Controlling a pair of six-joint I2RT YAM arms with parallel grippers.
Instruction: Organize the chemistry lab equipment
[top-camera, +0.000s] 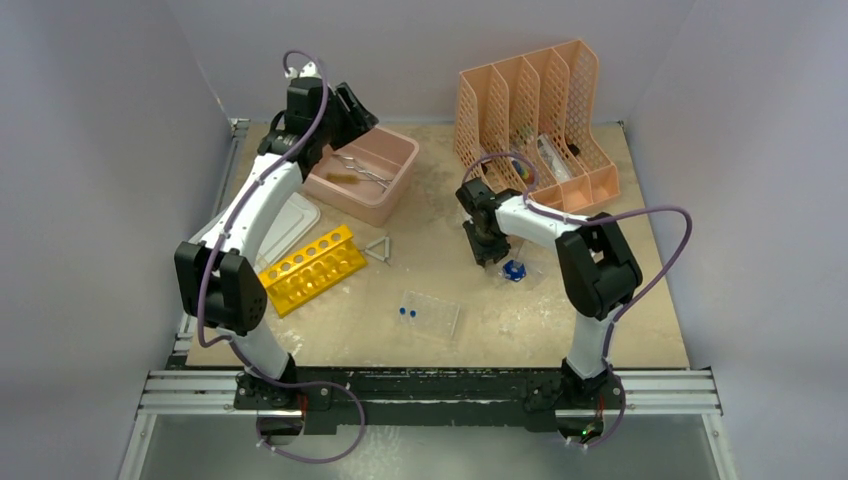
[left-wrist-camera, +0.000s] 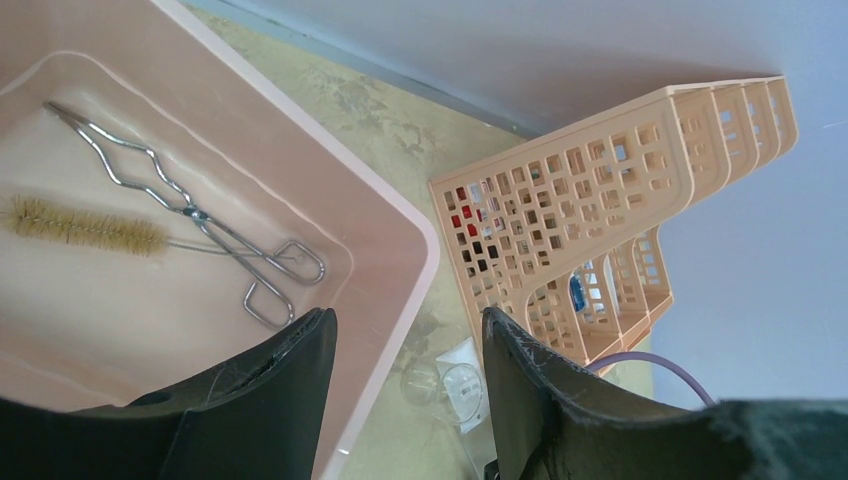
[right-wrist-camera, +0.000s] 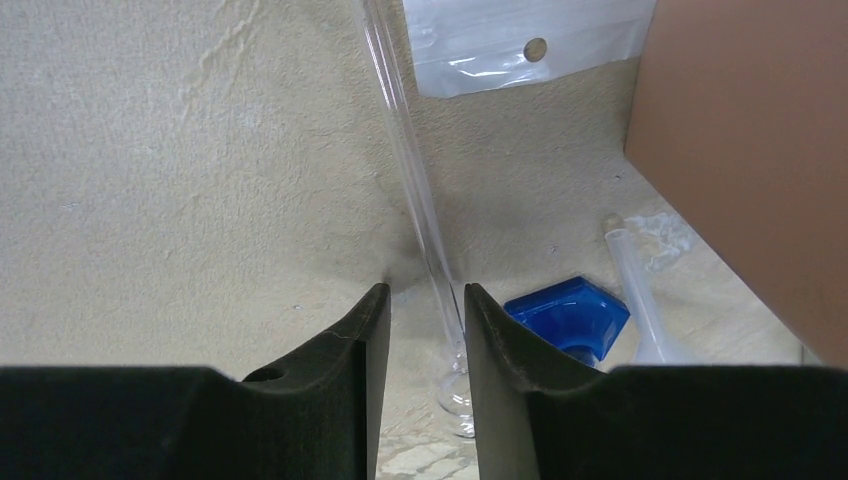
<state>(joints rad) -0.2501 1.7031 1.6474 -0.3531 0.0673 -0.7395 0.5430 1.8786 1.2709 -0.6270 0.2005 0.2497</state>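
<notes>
Left gripper (left-wrist-camera: 408, 345) hangs released over the rim of the pink tub (left-wrist-camera: 300, 170), nothing between the fingers. Tongs (left-wrist-camera: 190, 210) lie flat on the tub floor just ahead of it. Their long axis runs diagonally across the floor, loop handles toward my fingertips, tips pointing away to the far corner. A bristle brush (left-wrist-camera: 85, 225) lies beside them, its wire stem running in to the tongs.

Right gripper (right-wrist-camera: 425, 292) is down at the table (top-camera: 440, 230), jaws narrow and straddling a clear glass tube (right-wrist-camera: 418, 200). The tube lies flat, long axis running out ahead of the tool. Its rounded end sits back between the fingers, and the other end points toward a clear bag (right-wrist-camera: 520, 40). I can't tell whether the pads actually bear on it. A blue hexagonal base (right-wrist-camera: 568, 312) sits just beside one finger, with the peach file holder (top-camera: 530, 110) beyond that.

Yellow rack (top-camera: 312, 268) lies well behind the left gripper, back toward the arm bases, long axis diagonal, holes up. Wire triangle (top-camera: 378, 248) sits just off its far end. Clear tray (top-camera: 440, 315) sits between the two arms, nearer the bases than either tool. Blue-capped vials (top-camera: 405, 312) are at one edge of it, and I can't tell whether they are in it or beside it.

Surface is a scuffed beige board with pale smears. Plain grey walls on three sides.
</notes>
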